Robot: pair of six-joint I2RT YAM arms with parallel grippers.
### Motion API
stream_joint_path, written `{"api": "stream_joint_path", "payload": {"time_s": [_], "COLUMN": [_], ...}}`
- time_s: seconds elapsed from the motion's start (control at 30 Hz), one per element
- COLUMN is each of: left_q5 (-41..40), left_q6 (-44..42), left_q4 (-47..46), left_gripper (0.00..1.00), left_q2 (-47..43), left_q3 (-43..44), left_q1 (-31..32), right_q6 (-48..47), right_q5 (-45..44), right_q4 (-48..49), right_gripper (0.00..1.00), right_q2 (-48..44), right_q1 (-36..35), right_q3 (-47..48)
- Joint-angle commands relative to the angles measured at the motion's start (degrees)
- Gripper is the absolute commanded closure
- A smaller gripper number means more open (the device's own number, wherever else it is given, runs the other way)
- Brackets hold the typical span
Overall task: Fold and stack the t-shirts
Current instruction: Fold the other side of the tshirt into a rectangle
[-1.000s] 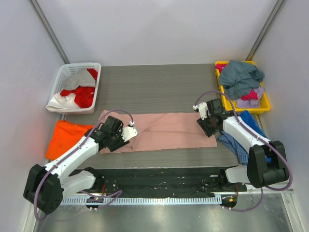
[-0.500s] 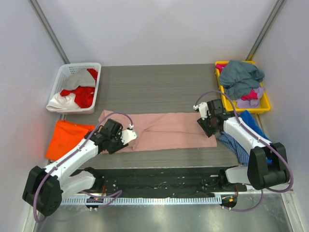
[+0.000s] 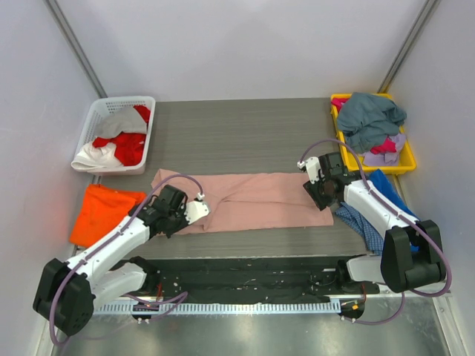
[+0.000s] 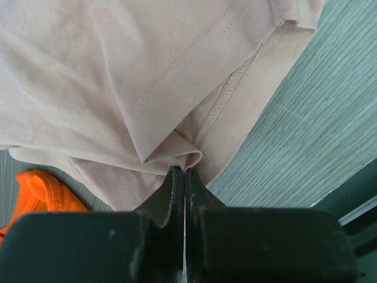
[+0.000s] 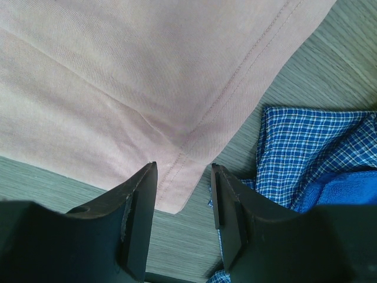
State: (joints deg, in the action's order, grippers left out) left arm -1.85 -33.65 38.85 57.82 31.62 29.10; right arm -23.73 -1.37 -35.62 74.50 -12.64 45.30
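While the left fingers [image 4: 184, 175] are pinched shut on a fold at the near-left corner of the dusty-pink t-shirt [image 3: 252, 199], a sliver of cloth showing between them, the folding and stacking job looks to be at an early stage. At the pink shirt's near-right corner the right fingers [image 3: 323, 200] stand partly open, 1 on each side of the hemmed edge, gripping nothing. The shirt lies flat on the table [image 3: 245, 133] as a long band, which suggests its sides are already turned in. The crosswise folds are not yet made, and both arms appear placed at its 2 near corners for that.

Just off its left end an orange t-shirt [image 3: 104, 210] lies in a rough square, possibly the 1 piece already folded. Off its right end sits an unfolded heap of blue and blue-checked cloth [image 3: 367, 211]. Beyond its far-left corner a white basket [image 3: 122, 99] holds red and white garments [image 3: 119, 144]. Beyond its far-right corner a yellow tray [image 3: 407, 162] is piled with a grey-teal t-shirt [image 3: 369, 119] and purple and magenta pieces, all waiting.
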Motion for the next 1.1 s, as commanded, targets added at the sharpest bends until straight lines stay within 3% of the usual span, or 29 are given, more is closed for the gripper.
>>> {"api": "stream_joint_path", "payload": {"time_s": [0.0,0.33,0.6,0.83,1.07], "left_q5": [-1.40,-5.80,-8.26,-7.12,-2.65], "left_q6": [-0.10,-0.01,-1.77,-1.60,-0.19], "left_q4": [0.78,7.81,9.22,8.87,5.46], "left_gripper": [1.00,1.00,0.96,0.66,0.52], "left_q2": [-2.53,-10.97,-12.21,-12.03,-12.39], "left_q3": [0.64,1.69,0.38,1.16,5.21], "left_q1": [-0.36,-0.36,-0.36,-0.36,-0.36], "right_q6": [0.52,0.43,0.61,0.52,0.87], "right_q5": [0.05,0.31,0.49,0.40,0.58], "right_q4": [0.46,0.55,0.20,0.20,0.55], "right_gripper": [0.51,0.52,0.51,0.52,0.51], "right_q2": [-1.55,-1.02,-1.55,-1.73,-1.20], "right_q1": [-0.27,-0.27,-0.27,-0.28,-0.19], "right_q3": [0.05,0.23,0.67,0.14,0.40]}}
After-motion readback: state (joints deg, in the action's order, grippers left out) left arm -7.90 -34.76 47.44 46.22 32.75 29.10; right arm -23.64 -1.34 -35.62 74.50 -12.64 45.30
